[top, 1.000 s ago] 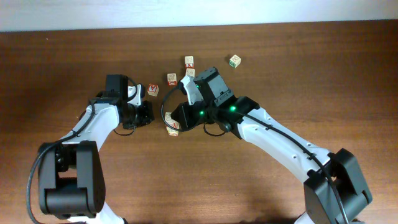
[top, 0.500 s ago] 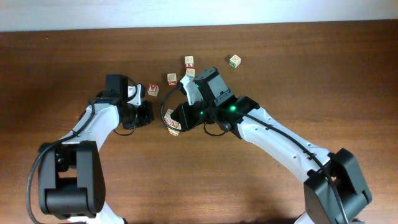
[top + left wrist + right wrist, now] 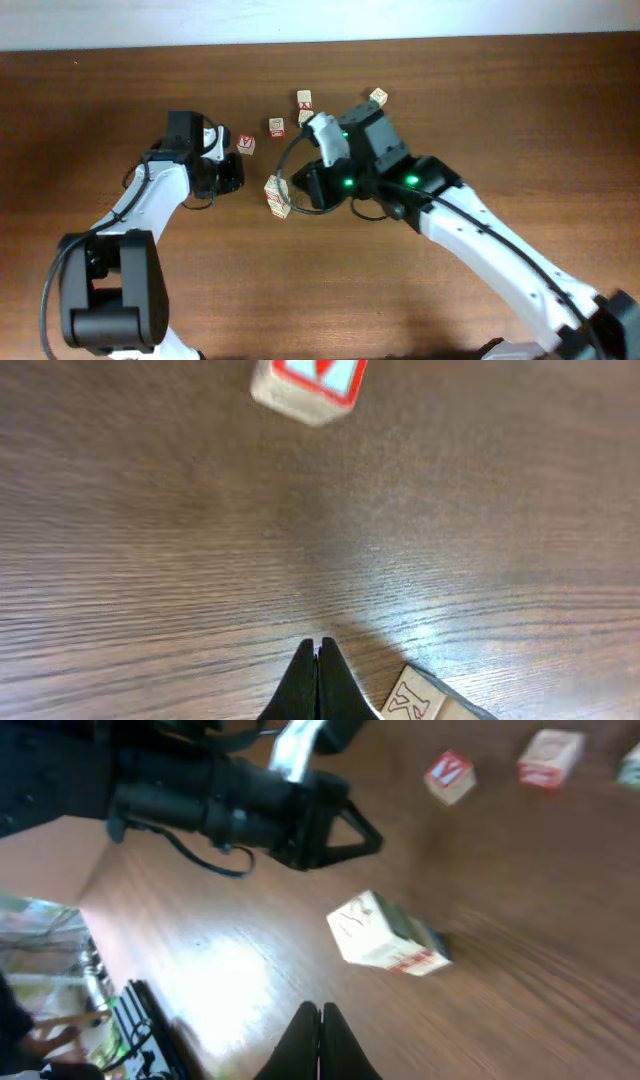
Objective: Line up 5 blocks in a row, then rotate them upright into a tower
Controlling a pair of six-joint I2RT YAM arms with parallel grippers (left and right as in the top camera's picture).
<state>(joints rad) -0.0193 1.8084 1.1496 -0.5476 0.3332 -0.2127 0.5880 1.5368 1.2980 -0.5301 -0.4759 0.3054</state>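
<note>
Pale wooden blocks lie scattered at the table's middle: one (image 3: 303, 98) at the back, one (image 3: 276, 127) nearer, one (image 3: 377, 96) partly behind the right arm. Between the arms are two pale blocks, one on the other. In the right wrist view these blocks lie ahead of the fingertips; in the left wrist view one block (image 3: 420, 700) shows a letter K. My left gripper (image 3: 237, 172) (image 3: 318, 651) is shut and empty, just left of them. My right gripper (image 3: 298, 190) (image 3: 320, 1012) is shut and empty, just right of them, not touching.
A cube with a red-outlined face and red letter (image 3: 245, 144) (image 3: 305, 382) (image 3: 450, 775) sits behind the left gripper. Another block (image 3: 550, 755) shows far off in the right wrist view. The table's back edge (image 3: 320, 42) meets a white wall.
The right arm has drawn back to the right, uncovering the pale blocks between the arms. The left gripper has shifted slightly toward the back. Both grippers stay shut.
</note>
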